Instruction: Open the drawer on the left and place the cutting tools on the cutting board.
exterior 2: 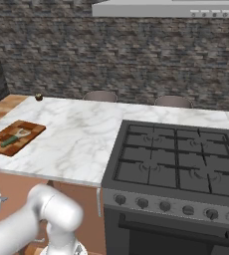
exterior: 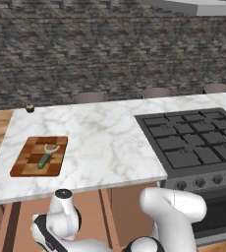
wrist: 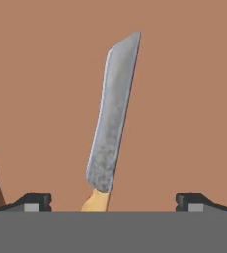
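In the hand view the knife [wrist: 113, 118], grey-blue blade and tan handle, lies on the flat brown inside of the drawer [wrist: 184, 99]. My gripper [wrist: 113, 200] hangs open right over the handle end, its fingertips [wrist: 34, 200] wide apart on either side and touching nothing. On the marble counter's left part lies the checkered cutting board [exterior: 29, 167] [exterior 2: 29, 130]. The green-handled peeler [exterior: 48, 155] [exterior 2: 14, 138] rests on it. My arm reaches down below the counter's front edge.
A black gas stove [exterior: 193, 142] [exterior 2: 176, 159] fills the counter's right part. A small dark round object [exterior: 30, 109] sits at the back left corner. Stool backs [exterior: 90, 97] stand behind the marble counter [exterior: 105, 138], before a stone wall.
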Motion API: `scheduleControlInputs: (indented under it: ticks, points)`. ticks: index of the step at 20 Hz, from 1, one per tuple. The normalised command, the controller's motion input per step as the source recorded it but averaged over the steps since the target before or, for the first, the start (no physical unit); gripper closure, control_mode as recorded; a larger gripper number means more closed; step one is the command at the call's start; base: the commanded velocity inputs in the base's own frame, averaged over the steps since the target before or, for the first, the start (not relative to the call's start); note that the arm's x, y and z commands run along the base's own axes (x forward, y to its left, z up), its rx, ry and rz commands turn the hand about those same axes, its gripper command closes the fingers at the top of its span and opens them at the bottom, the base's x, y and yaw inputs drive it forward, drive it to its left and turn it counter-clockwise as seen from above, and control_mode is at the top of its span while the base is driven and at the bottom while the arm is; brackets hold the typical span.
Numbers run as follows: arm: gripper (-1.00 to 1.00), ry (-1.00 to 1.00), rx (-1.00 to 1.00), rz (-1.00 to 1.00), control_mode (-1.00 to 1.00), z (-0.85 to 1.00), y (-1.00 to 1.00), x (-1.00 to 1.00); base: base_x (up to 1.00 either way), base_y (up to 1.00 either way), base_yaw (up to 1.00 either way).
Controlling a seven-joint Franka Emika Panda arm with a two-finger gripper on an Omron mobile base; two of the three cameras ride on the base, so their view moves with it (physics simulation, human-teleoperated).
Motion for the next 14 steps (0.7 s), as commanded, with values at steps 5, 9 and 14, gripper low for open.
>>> scheduleControlInputs:
  ticks: [5,9,14]
  points:
    - [-1.0,0.18,0.0,0.09,-1.0,0.0,0.61,0.0,0.0,0.0,0.0]
    - [-1.0,0.0,-0.01,0.01,-1.0,-0.01,0.07,0.0,0.0,0.0,0.0]
    - [-1.0,0.09,-0.08,0.0,-1.0,-0.15,0.1,-0.04,0.0,0.0,0.0]
